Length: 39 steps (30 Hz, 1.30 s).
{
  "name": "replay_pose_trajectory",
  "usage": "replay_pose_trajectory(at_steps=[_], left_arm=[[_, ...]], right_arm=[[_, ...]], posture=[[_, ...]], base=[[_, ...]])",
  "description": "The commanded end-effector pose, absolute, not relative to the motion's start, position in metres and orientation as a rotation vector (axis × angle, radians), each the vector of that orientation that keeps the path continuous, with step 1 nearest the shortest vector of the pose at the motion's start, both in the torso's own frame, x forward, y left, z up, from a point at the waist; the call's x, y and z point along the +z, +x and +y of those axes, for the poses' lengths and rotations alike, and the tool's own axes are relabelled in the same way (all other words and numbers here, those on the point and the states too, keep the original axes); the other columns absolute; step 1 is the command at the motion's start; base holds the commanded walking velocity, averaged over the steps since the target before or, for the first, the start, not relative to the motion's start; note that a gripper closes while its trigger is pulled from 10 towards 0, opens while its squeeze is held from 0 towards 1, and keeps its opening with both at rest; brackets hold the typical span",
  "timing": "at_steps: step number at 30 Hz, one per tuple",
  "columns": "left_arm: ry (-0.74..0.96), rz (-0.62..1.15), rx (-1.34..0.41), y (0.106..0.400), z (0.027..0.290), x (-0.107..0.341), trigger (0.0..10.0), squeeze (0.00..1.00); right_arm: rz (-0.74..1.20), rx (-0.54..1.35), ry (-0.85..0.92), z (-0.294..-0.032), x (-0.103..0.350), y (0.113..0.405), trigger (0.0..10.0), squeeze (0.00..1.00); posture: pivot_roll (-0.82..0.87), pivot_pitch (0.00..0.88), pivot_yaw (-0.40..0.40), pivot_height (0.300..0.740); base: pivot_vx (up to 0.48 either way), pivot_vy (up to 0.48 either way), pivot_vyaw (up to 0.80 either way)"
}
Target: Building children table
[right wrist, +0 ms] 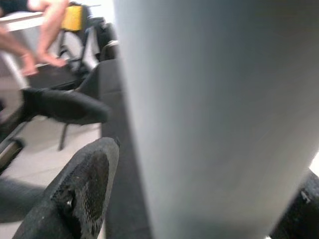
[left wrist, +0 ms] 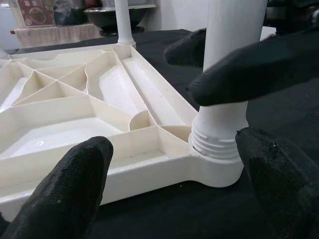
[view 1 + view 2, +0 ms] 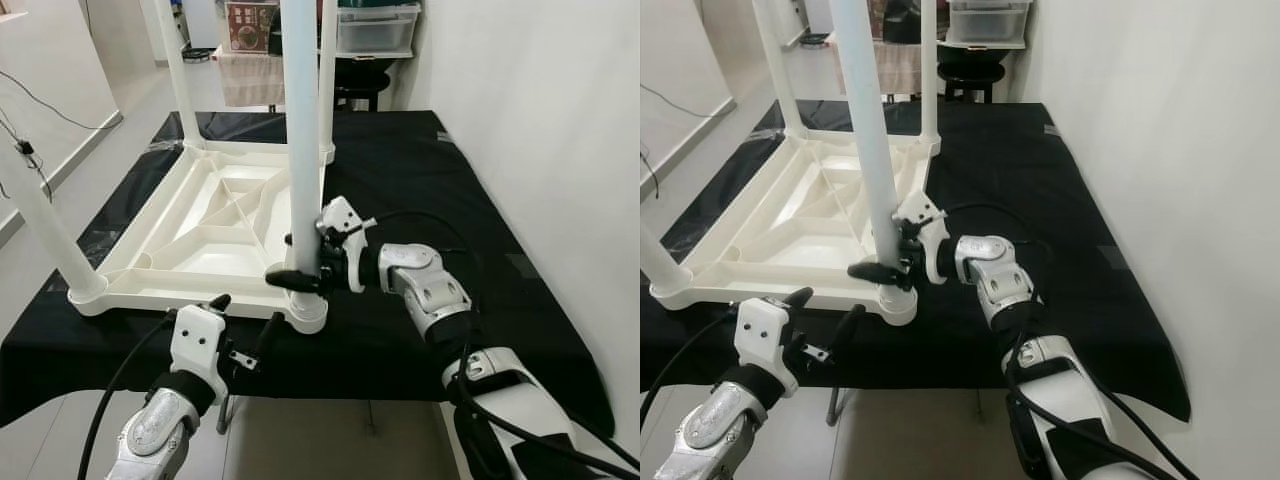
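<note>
Upturned white table [image 3: 200, 235], near-corner leg [image 3: 302, 140] upright — right gripper [image 3: 305, 262] clamped around it, left gripper [image 3: 245, 322] fingers apart

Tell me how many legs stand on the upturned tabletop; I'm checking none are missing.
4: near-right leg held by the right hand, near-left leg, far-left leg, far-right leg.

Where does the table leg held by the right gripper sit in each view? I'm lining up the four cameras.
Left eye view: table leg rises upright at centre, right gripper around its lower part.
Right eye view: left of centre, leaning up-left.
Left wrist view: upper right, threaded base entering the corner socket.
Right wrist view: close-up pale column across the middle and right.
Shared landmark: the upturned white tabletop.
</note>
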<state>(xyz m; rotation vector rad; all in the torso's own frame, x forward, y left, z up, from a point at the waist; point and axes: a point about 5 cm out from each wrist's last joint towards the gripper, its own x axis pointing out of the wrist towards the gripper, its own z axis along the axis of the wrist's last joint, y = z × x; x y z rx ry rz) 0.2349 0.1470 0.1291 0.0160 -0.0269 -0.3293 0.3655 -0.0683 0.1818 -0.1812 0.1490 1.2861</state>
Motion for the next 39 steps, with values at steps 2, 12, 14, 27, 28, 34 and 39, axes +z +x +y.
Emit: replay_pose_trajectory(at_steps=[2, 12, 14, 27, 28, 34, 39], left_arm=[[0.02, 0.001, -0.329, 0.233, 0.147, 0.124, 10.0, 0.0], [0.017, 0.006, -0.332, 0.232, 0.147, 0.124, 10.0, 0.0], [0.017, 0.006, -0.332, 0.232, 0.147, 0.124, 10.0, 0.0], [0.028, 0.003, -0.329, 0.23, 0.153, 0.126, 10.0, 0.0], [0.028, 0.003, -0.329, 0.23, 0.153, 0.126, 10.0, 0.0], [0.025, 0.011, -0.345, 0.232, 0.153, 0.125, 10.0, 0.0], [0.026, 0.009, -0.328, 0.233, 0.153, 0.124, 10.0, 0.0]], right_arm=[[0.134, 1.393, -0.176, -0.061, 0.191, 0.367, 9.8, 0.0], [0.142, 1.359, -0.144, -0.064, 0.188, 0.371, 0.0, 0.0], [0.145, 1.335, -0.139, -0.068, 0.184, 0.371, 0.0, 0.0], [0.178, 0.554, -0.014, -0.06, 0.129, 0.334, 0.0, 0.0], [0.178, 0.554, -0.014, -0.06, 0.129, 0.334, 0.0, 0.0], [0.165, 0.574, -0.003, -0.062, 0.131, 0.346, 0.0, 0.0], [0.106, 0.745, 0.031, -0.049, 0.15, 0.356, 10.0, 1.0]], posture=[[0.05, 0.041, -0.053, 0.74], [0.05, 0.048, -0.048, 0.74], [0.05, 0.049, -0.048, 0.74], [0.01, 0.061, -0.016, 0.74], [0.01, 0.061, -0.016, 0.74], [0.02, 0.058, -0.028, 0.74], [0.03, 0.045, -0.028, 0.74]], base=[[0.0, 0.0, 0.0], [0.0, 0.0, 0.0], [0.0, 0.0, 0.0], [0.0, 0.0, 0.0], [0.0, 0.0, 0.0], [0.0, 0.0, 0.0], [0.0, 0.0, 0.0]])
